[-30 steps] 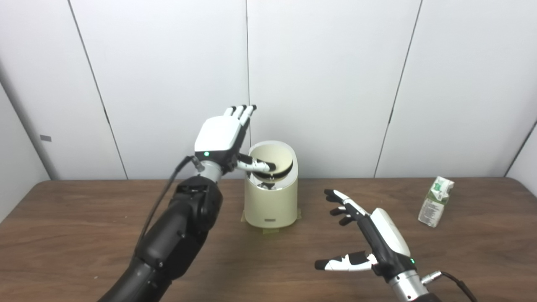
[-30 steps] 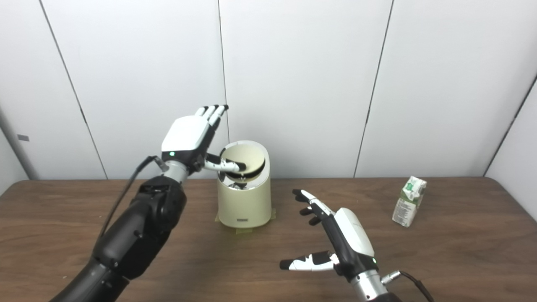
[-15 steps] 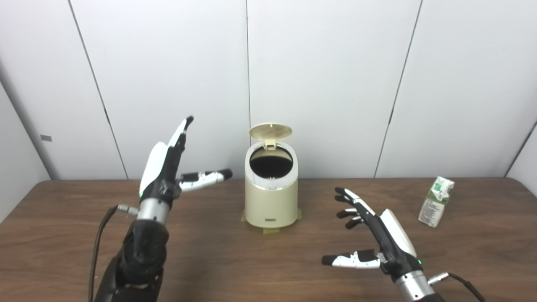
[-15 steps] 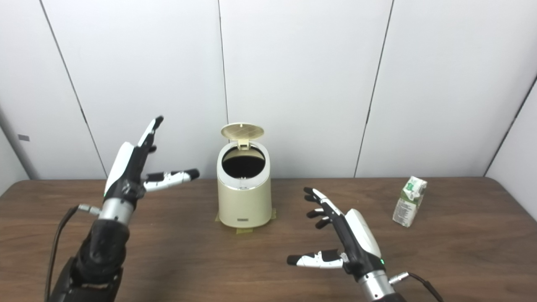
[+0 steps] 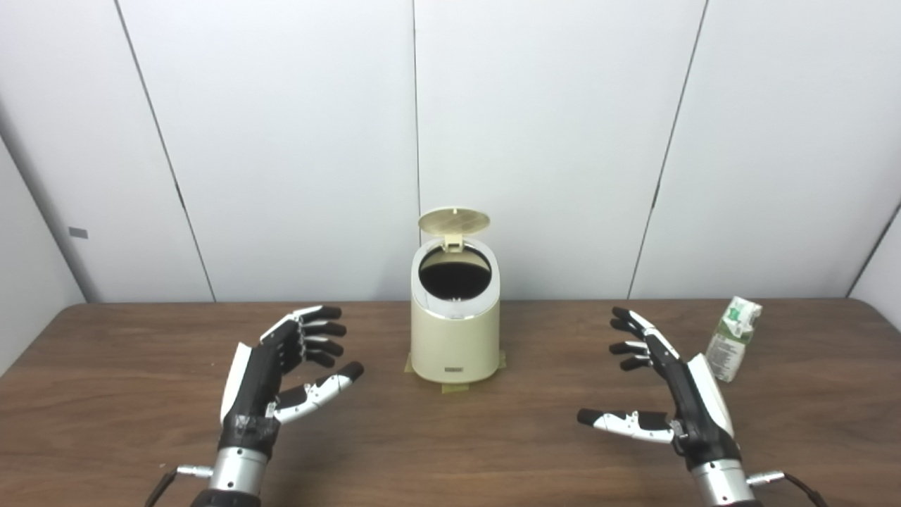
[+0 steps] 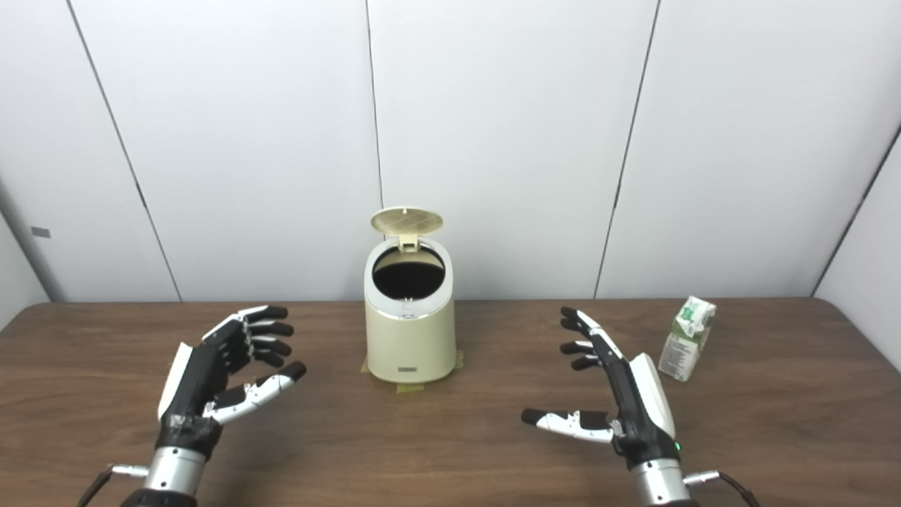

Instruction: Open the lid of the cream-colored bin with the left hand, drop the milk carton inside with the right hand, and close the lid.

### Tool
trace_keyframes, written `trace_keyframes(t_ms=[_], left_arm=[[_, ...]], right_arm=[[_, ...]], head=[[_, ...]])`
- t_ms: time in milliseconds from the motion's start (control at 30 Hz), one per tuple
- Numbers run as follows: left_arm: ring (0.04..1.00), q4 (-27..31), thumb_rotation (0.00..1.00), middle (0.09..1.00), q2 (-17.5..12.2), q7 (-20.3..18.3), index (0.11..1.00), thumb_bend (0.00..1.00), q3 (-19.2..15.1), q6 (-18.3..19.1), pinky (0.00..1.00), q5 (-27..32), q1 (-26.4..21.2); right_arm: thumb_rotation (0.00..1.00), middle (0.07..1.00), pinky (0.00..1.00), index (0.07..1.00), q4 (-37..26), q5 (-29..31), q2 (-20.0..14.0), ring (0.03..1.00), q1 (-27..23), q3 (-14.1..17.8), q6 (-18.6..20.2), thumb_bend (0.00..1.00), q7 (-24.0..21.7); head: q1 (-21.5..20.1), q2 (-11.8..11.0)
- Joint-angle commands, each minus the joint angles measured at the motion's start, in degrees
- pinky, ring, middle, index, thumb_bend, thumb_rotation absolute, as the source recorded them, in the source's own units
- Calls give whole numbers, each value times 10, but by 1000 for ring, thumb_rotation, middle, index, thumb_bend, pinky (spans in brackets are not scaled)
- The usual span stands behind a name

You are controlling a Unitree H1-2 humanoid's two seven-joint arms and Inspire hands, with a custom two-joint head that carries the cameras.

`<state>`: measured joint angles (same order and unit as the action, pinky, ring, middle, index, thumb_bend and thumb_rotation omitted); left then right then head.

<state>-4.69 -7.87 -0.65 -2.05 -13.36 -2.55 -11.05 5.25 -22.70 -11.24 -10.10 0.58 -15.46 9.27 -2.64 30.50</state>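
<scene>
The cream-colored cylindrical plastic bin [image 5: 455, 331] stands upright at the middle of the dark brown wooden tabletop [image 5: 127, 394], close to the white panelled wall [image 5: 281, 141]; its round lid [image 5: 454, 220] is tipped up on the rear hinge, standing above the rim, and the dark round mouth of the bin lies open to view; strips of yellowish tape [image 5: 450, 386] show at the foot of the bin, flat on the wood.

The left hand [image 5: 278, 377] hovers low over the tabletop to the left of the bin and well apart from it, palm turned inward, fingers [image 5: 320, 336] spread and gently curled, thumb held out toward the bin; it holds nothing.

The right hand [image 5: 669, 394] hangs over the tabletop to the right of the bin, also well apart from it; its fingers [image 5: 633, 334] are splayed, the thumb stretched out leftward, and it holds nothing.

The small white-and-green milk carton [image 5: 732, 338] stands upright on the tabletop at the far right, just beside the back of the right hand and not touching it.
</scene>
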Motion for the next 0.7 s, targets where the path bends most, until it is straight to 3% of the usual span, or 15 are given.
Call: trace_keyframes(t_ms=[0,167,300,367,500,633,667], left_arm=[[565,0,160,664,2,-3,692,661,0,-48,473,10,-11],[594,2,137,686,-8,-18,702,656,2,-57,508,18,-3],[589,-5,93,676,-22,-22,706,620,-5,-58,497,11,-3],[580,-9,65,671,-28,-26,709,597,-7,-57,491,16,-3],[579,-9,41,671,-33,-29,712,585,-9,-48,490,19,-5],[590,-9,5,675,-32,-27,712,580,-10,-40,495,13,-5],[597,-11,2,681,-33,-27,715,580,-9,-42,504,13,-5]], right_arm=[[271,846,619,860,-22,14,-13,723,-21,9,-12,786,1],[302,888,655,889,-47,23,-60,797,-30,25,14,816,-35],[325,945,917,926,-102,-10,-66,949,-48,56,94,823,-23],[343,988,975,967,-112,-7,-67,990,-59,74,120,839,-18],[348,1000,982,980,-96,54,-79,1000,-92,127,154,848,-16],[286,980,917,983,-69,142,-95,978,-122,173,188,803,-39],[258,977,859,977,-63,157,-99,961,-126,178,195,805,-44]], head=[[-16,-4],[-69,-15],[-123,-32],[-134,-35],[-147,-38],[-148,-38],[-148,-38]])
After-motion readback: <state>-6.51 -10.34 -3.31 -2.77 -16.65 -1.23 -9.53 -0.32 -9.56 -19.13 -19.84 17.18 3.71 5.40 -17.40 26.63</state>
